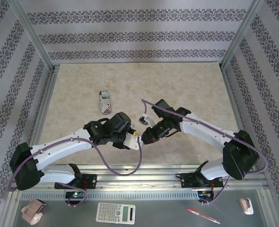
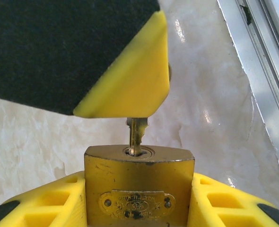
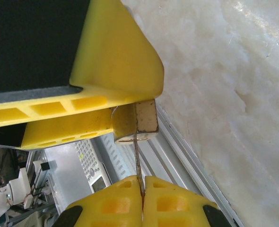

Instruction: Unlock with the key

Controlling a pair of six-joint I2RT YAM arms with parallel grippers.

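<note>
Turning the key (image 2: 136, 136) in the brass padlock (image 2: 139, 182) looks like the step in hand. The key's blade sits in the keyhole (image 2: 138, 151) on the padlock's upper face, with a short length of blade showing above it. The left gripper (image 2: 139, 201) is clamped on the padlock body, a yellow finger (image 2: 49, 203) on either side. The right gripper (image 3: 142, 189) has its fingers (image 3: 172, 203) pressed together on the key's head, which the right wrist view sees edge-on. Both meet above the near part of the table (image 1: 177, 85).

To do it well, the right wrist should roll about the blade's own axis, with no sideways lean, since so thin a key would likely bend or slip. Pushing the key fully home first seems wise. The left arm should brace the padlock against the twist.
</note>
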